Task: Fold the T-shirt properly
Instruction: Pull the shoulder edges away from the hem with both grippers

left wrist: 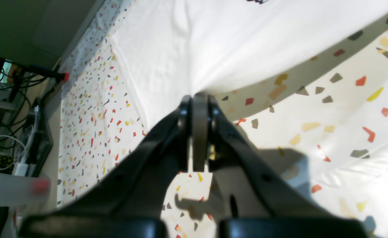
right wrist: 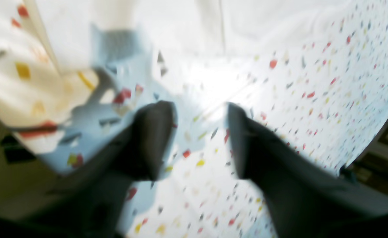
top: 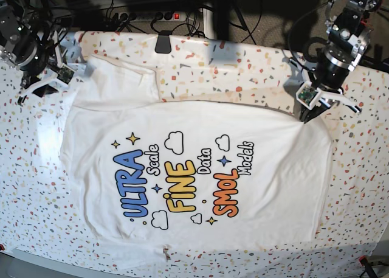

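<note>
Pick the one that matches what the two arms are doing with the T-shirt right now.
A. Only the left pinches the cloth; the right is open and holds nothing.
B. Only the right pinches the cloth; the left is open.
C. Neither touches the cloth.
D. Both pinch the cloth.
A: the left gripper is shut on the T-shirt edge, while the right gripper has its fingers spread with only tablecloth between them.

Bright, even overhead light fills the base view, which is sharp throughout. The right wrist view is heavily motion-blurred, with central glare washing out the tablecloth. The left wrist view shows hard shadows under the T-shirt and curved edge distortion.
</note>
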`<action>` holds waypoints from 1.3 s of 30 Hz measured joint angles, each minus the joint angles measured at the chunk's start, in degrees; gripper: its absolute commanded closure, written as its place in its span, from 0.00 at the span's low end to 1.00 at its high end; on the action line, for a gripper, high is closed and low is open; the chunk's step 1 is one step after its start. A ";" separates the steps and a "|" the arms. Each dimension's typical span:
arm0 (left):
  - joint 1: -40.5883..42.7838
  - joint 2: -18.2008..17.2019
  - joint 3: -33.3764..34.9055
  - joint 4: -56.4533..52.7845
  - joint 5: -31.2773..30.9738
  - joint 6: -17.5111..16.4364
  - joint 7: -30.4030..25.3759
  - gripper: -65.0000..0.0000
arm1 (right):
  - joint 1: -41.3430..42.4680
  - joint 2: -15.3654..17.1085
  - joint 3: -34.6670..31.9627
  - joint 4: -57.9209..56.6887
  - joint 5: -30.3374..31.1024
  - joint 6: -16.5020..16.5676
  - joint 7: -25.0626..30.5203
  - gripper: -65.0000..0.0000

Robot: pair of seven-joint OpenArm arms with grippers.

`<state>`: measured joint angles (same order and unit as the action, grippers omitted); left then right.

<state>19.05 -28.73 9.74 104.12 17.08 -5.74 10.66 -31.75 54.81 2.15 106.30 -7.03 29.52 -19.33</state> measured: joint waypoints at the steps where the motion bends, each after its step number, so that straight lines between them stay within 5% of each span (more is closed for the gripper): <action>1: 0.00 0.00 0.00 0.00 0.00 0.02 0.02 1.00 | 0.02 -0.02 -0.07 0.00 -2.69 1.22 2.54 0.47; 11: -0.02 0.00 0.02 0.00 0.02 0.07 0.00 1.00 | 4.39 0.02 -10.54 -6.43 -24.20 2.25 10.75 0.47; 15: 0.00 -0.02 0.02 0.00 0.02 -0.04 0.00 1.00 | 11.41 0.09 -19.61 -11.47 -28.44 -2.58 10.64 0.47; 27: 0.00 0.02 0.02 0.00 0.00 0.00 0.00 1.00 | 25.24 0.26 -37.00 -14.75 -27.91 -0.74 8.22 0.47; 32: 0.00 0.02 0.02 0.00 0.00 0.00 0.02 1.00 | 26.03 0.31 -39.26 -14.64 -27.76 -1.11 7.02 0.48; 36: 0.00 0.02 0.02 0.00 0.00 0.00 0.02 1.00 | 26.21 0.26 -39.50 -14.67 -27.82 1.36 7.10 0.63; 39: 0.00 0.02 0.02 0.00 0.00 0.00 0.02 1.00 | 26.36 -0.07 -39.43 -14.71 -24.98 2.47 7.28 0.64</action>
<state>19.05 -28.71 9.76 104.12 17.08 -5.74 10.68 -5.39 54.74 -37.28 91.59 -32.01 31.99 -12.05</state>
